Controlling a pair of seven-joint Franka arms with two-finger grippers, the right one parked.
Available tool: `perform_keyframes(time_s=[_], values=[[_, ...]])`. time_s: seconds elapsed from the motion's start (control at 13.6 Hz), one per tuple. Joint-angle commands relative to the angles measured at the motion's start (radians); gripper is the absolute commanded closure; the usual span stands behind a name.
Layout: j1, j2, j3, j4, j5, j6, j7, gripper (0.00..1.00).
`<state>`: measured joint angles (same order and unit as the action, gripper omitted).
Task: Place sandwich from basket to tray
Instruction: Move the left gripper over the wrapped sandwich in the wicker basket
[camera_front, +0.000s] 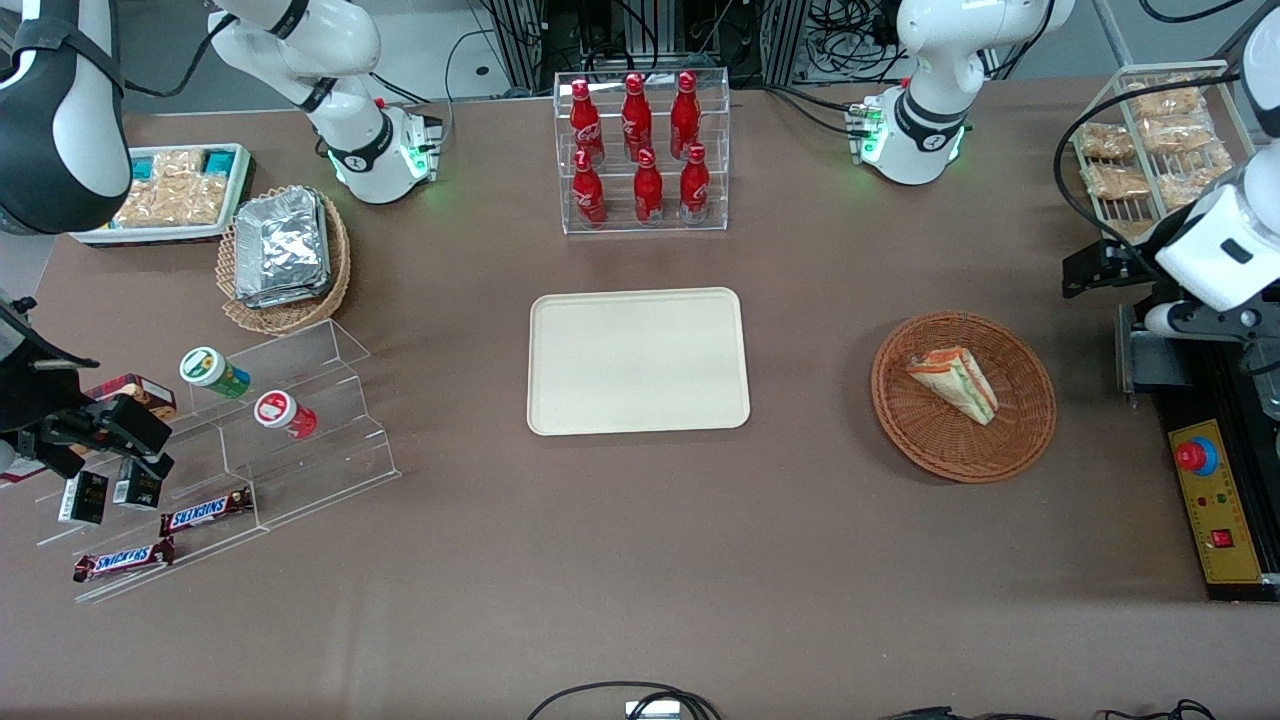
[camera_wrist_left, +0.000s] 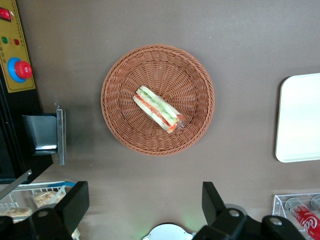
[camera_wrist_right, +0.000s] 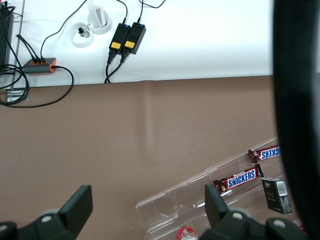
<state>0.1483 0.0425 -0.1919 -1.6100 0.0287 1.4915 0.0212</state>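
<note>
Sandwich (camera_front: 956, 380) is lying inside the basket (camera_front: 1030, 432), resting on the woven bottom a little off the middle, with its green, orange and red filling layers showing along one cut face. The basket is sitting on the brown surface (camera_front: 640, 560) toward the working arm's end, well apart from the tray (camera_front: 638, 362), which is lying flat near the middle of the surface with nothing on it. Farther from the front camera than the tray, a clear rack of red bottles (camera_front: 640, 150) is standing upright. The end effector (camera_wrist_left: 145, 207) is hanging high above the surface, near the basket but not over it, touching nothing; its two fingers (camera_wrist_left: 75, 202) are standing wide apart with nothing between them. A yellow control box (camera_front: 1215, 500) with a red button is sitting just beside the basket at the surface's edge.
</note>
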Motion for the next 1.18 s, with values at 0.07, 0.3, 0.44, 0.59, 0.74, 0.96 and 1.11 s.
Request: perform_keyframes(time_s=[0.07, 0.3, 0.44, 0.59, 0.74, 0.96, 1.11], values=[[-0.01, -0.038, 0.005, -0.202, -0.003, 0.152, -0.085, 0.0], [-0.01, -0.084, 0.002, -0.399, -0.003, 0.34, -0.171, 0.0], [-0.01, -0.089, -0.006, -0.471, -0.004, 0.418, -0.242, 0.0], [-0.01, -0.087, -0.006, -0.556, -0.003, 0.527, -0.302, 0.0], [-0.01, -0.084, -0.006, -0.614, -0.004, 0.602, -0.329, 0.0], [-0.01, -0.055, -0.006, -0.622, -0.007, 0.624, -0.391, 0.0], [-0.01, -0.036, -0.006, -0.643, -0.007, 0.68, -0.463, 0.0]])
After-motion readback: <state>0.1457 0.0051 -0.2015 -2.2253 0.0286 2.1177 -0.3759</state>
